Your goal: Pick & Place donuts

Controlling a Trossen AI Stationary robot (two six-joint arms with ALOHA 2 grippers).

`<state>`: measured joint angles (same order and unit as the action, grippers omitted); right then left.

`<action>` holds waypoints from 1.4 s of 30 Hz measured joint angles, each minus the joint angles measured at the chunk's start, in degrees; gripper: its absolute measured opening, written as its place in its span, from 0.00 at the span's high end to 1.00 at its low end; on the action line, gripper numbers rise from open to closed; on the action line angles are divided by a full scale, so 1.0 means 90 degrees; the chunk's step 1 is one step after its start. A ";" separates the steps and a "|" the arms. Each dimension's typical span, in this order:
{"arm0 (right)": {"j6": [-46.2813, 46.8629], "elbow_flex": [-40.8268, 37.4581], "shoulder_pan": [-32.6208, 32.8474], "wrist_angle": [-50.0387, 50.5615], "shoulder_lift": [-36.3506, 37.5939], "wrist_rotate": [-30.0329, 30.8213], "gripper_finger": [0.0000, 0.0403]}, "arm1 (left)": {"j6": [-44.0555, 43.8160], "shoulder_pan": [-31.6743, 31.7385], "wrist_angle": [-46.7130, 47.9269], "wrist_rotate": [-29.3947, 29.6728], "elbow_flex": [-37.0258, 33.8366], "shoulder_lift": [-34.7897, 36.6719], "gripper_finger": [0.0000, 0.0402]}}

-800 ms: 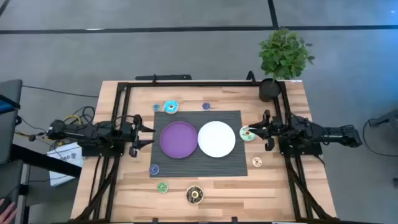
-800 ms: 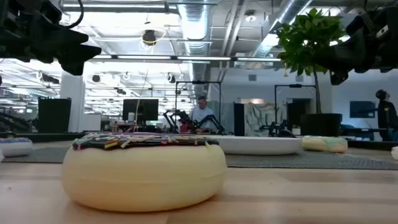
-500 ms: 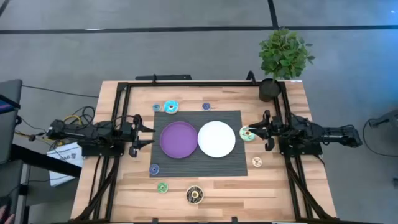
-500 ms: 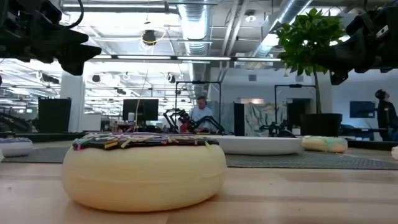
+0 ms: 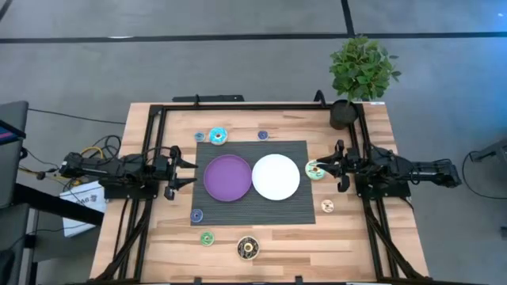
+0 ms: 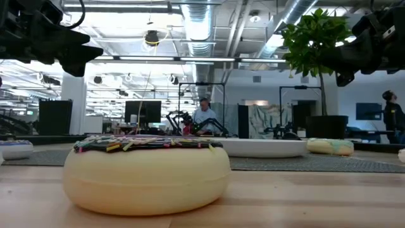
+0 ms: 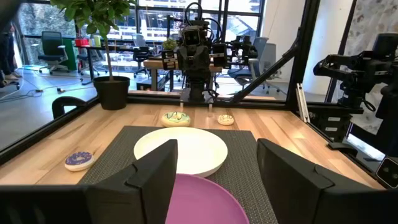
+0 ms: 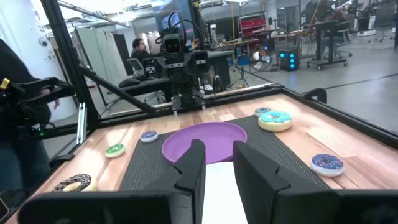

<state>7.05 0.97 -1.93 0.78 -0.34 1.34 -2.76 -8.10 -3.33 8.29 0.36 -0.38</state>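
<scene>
Several donuts lie flat on the table around a purple plate [image 5: 228,177] and a white plate [image 5: 276,176]: a cyan donut [image 5: 218,135], a purple-blue donut [image 5: 262,135], a green-iced donut [image 5: 315,170], a cream donut [image 5: 327,206], a blue donut [image 5: 196,214], a green donut [image 5: 207,238] and a dark brown donut [image 5: 248,248] [image 6: 147,174]. My left gripper [image 5: 186,171] [image 7: 214,180] hangs open, above the table, left of the purple plate. My right gripper [image 5: 325,168] [image 8: 217,168] hovers over the green-iced donut, its fingers a narrow gap apart, holding nothing.
Both plates rest on a dark ribbed mat [image 5: 301,210]. A potted plant [image 5: 360,75] stands at the far right corner. A black frame [image 5: 198,101] rims the table. People sit and stand in the room beyond.
</scene>
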 joint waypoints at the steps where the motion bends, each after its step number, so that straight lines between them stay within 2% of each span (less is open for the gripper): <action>1: 0.0000 0.0002 0.0000 0.0000 -0.0001 0.0001 0.82 | -0.0002 0.0000 0.0000 0.0000 0.0000 0.0000 0.47; 28: 0.0000 0.0001 0.0000 0.0002 0.0000 0.0002 0.82 | -0.0002 0.0000 -0.0017 0.0015 0.0000 0.0001 0.47; 36: 0.0000 0.0001 0.0000 0.0001 -0.0001 0.0002 0.82 | 0.0000 0.0000 -0.0031 0.0116 0.0000 0.0000 0.47; 42: 0.0000 0.0002 0.0000 0.0000 -0.0002 0.0002 0.82 | -0.0002 0.0002 -0.0071 0.0462 0.0000 0.0002 0.47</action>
<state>7.05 0.99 -1.93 0.78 -0.36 1.36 -2.79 -8.08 -3.97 12.46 0.36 -0.36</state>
